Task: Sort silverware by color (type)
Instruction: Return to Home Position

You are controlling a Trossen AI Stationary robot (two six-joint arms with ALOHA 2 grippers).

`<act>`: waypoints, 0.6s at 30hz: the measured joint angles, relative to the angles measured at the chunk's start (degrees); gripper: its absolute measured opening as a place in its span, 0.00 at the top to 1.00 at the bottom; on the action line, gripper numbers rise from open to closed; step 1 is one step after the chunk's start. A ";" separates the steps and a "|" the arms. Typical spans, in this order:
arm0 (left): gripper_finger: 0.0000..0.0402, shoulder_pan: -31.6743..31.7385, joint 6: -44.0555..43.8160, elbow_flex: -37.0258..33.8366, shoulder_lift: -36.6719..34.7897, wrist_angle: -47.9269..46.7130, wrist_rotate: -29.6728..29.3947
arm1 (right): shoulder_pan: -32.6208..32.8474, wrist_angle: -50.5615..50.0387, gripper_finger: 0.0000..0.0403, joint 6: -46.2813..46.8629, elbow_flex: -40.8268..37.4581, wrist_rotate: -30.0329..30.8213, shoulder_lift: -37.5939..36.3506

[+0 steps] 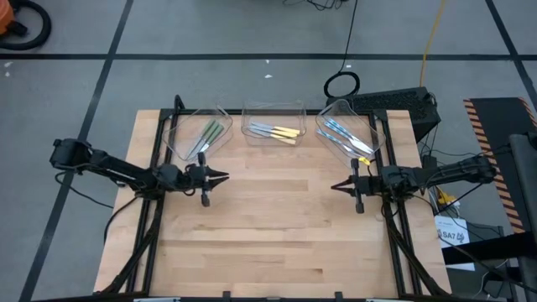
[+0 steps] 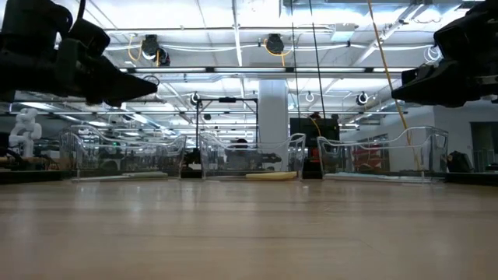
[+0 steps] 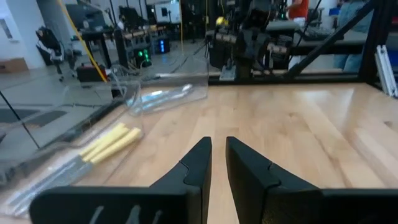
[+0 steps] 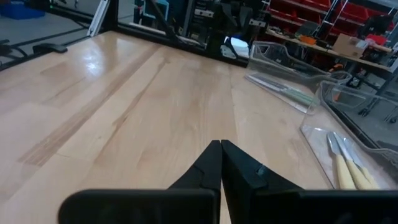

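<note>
Three clear trays stand along the table's far edge. The left tray holds green-handled utensils [image 1: 210, 134] [image 4: 281, 88], the middle one yellow-handled utensils [image 1: 278, 132] [image 3: 112, 142] [image 4: 348, 169], and the right one light-blue-handled utensils [image 1: 346, 138] [image 3: 160, 96]. All lie flat on the tray floors. My left gripper [image 1: 225, 178] [image 3: 219, 148] hovers near the green tray's near side, pointing toward the table's right, with only a narrow slit between its fingertips. My right gripper [image 1: 336, 186] [image 4: 221, 145] hovers near the blue tray, shut and pointing left. Both hold nothing.
Bare wooden tabletop [image 1: 277, 226] stretches between and in front of the two grippers. A small yellow piece [image 1: 365, 159] shows at the right tray's near corner. Black frame rails [image 1: 159, 134] run along both table sides. Cables and a black box [image 1: 394, 105] sit beyond the far right corner.
</note>
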 joint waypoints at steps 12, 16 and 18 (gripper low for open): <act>0.86 0.00 -1.44 0.00 -12.62 -13.48 0.10 | -0.01 -1.64 1.00 -1.21 -0.04 -0.02 -9.40; 0.86 0.00 -1.50 0.00 -14.46 -15.37 0.11 | -0.23 -2.31 1.00 -2.54 -0.04 2.06 -14.12; 0.86 0.00 -1.48 0.00 -14.88 -15.97 0.11 | -0.49 -2.07 1.00 -3.11 -0.02 3.78 -13.97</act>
